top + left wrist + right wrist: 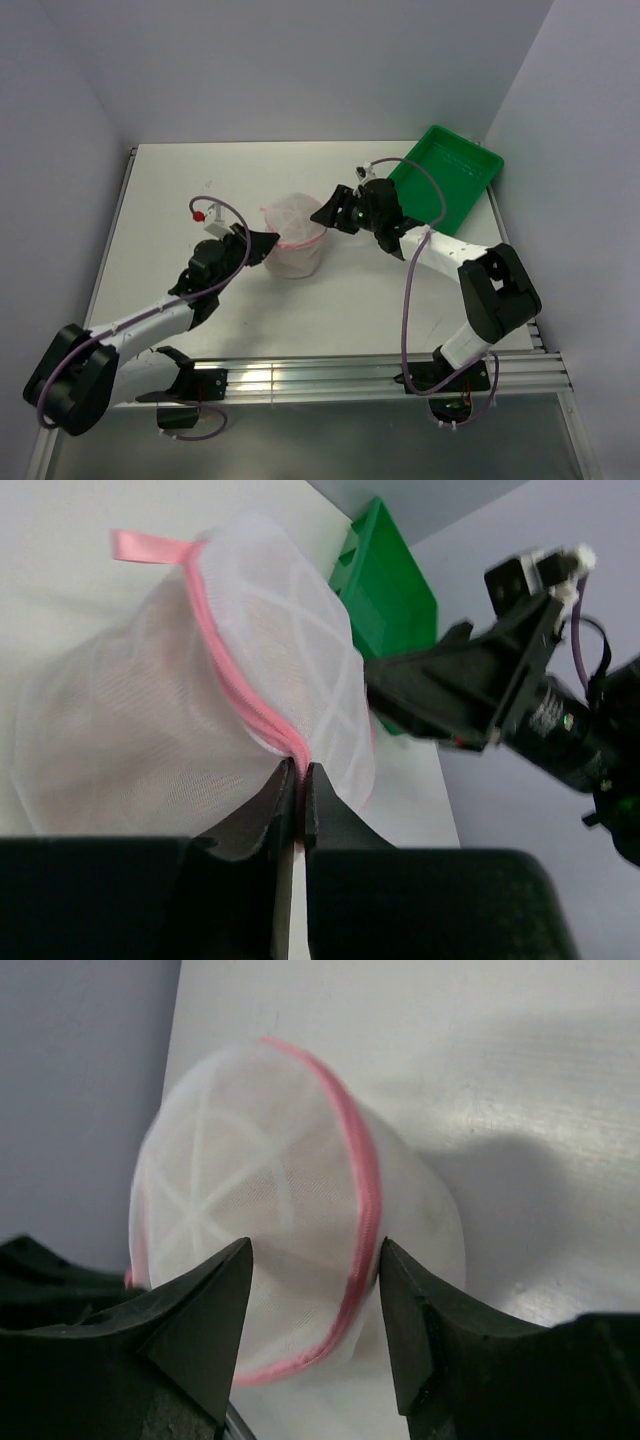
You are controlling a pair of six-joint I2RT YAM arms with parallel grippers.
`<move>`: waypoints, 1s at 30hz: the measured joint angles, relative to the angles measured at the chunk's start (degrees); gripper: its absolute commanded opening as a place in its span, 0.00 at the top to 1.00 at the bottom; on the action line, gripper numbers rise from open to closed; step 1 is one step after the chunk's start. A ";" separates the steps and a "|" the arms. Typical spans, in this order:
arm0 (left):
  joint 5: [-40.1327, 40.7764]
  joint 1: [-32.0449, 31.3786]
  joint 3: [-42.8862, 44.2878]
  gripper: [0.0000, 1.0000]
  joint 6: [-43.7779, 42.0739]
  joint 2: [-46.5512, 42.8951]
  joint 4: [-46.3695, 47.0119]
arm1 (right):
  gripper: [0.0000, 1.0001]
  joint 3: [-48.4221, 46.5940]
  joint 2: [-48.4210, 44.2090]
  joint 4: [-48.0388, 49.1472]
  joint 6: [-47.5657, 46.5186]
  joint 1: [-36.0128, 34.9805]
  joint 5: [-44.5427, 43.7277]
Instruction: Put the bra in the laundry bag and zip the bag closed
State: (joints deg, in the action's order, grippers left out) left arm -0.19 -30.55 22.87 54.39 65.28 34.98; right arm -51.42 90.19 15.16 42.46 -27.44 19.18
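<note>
Laundry bag (293, 238): looks light, floppy; grip pink trim (235, 685).
Left gripper (300, 780) pinches it at 9 o'clock; right gripper (315, 1250) spread, 2 o'clock.

Mesh laundry bag (150, 710), seemingly glossy plastic tray (395, 600)

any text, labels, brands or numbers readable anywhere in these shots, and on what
None can be read.
The laundry bag and the green tray show no print.
The small white tag is too small to tell whether it carries any writing.
</note>
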 measured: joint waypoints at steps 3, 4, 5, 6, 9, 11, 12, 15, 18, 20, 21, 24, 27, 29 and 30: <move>4.61 -4.37 -3.91 0.73 2.80 -5.03 -0.59 | 0.37 -3.93 1.64 -2.23 -1.46 0.37 0.57; 5.53 -5.38 -4.81 0.67 3.61 -6.19 -0.96 | 0.27 -5.68 2.49 -2.99 -1.99 0.48 0.61; 6.34 -6.45 -5.62 0.64 4.35 -7.34 -1.70 | 0.23 -7.63 3.54 -3.69 -2.62 0.61 0.68; 7.17 -7.56 -6.03 0.61 5.25 -8.31 -2.64 | 0.20 -9.27 4.33 -4.55 -3.56 0.72 0.74; 8.68 -9.07 -6.16 0.53 6.36 -9.88 -3.80 | 0.15 -12.35 4.98 -7.06 -5.60 0.87 0.74; 9.29 -9.25 -6.16 0.51 6.67 -10.60 -4.35 | 0.14 -11.89 4.00 -8.04 -6.49 0.90 0.59; 9.49 -9.25 -6.16 0.48 6.82 -10.82 -4.59 | 0.14 -10.88 3.17 -8.15 -6.75 0.90 0.28; 9.55 -9.31 -6.16 0.46 6.84 -11.13 -5.64 | 0.18 -4.17 -2.60 -8.70 -6.73 0.98 -1.33; 9.55 -9.53 -6.16 0.46 6.97 -11.76 -6.91 | 0.22 6.01 -12.11 -7.61 -4.33 0.96 -3.21; 9.53 -9.88 -6.16 0.46 7.02 -12.72 -7.26 | 0.27 11.96 -18.32 -6.54 -2.16 0.94 -4.15; 9.53 -10.21 -6.16 0.47 7.02 -13.46 -7.52 | 0.31 14.91 -21.38 -5.29 -0.68 0.94 -4.83; 9.62 -11.91 -6.16 0.48 6.88 -15.65 -8.94 | 0.35 19.78 -26.08 -2.10 3.65 0.57 -5.18; 10.47 -15.04 -5.90 0.48 6.73 -17.00 -10.95 | 0.36 21.99 -26.64 2.23 8.31 -1.53 -5.68; 10.67 -17.09 -5.22 0.48 6.75 -16.98 -12.20 | 0.36 22.34 -25.92 4.66 10.95 -3.87 -6.12; 10.67 -18.01 -4.83 0.48 6.78 -16.76 -12.57 | 0.36 22.32 -25.24 6.12 12.02 -4.76 -6.27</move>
State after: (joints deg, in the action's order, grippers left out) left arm 10.48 -48.56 18.04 61.17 48.51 22.41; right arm -29.10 64.95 21.28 54.48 -32.21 12.91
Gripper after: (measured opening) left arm 0.520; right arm 0.645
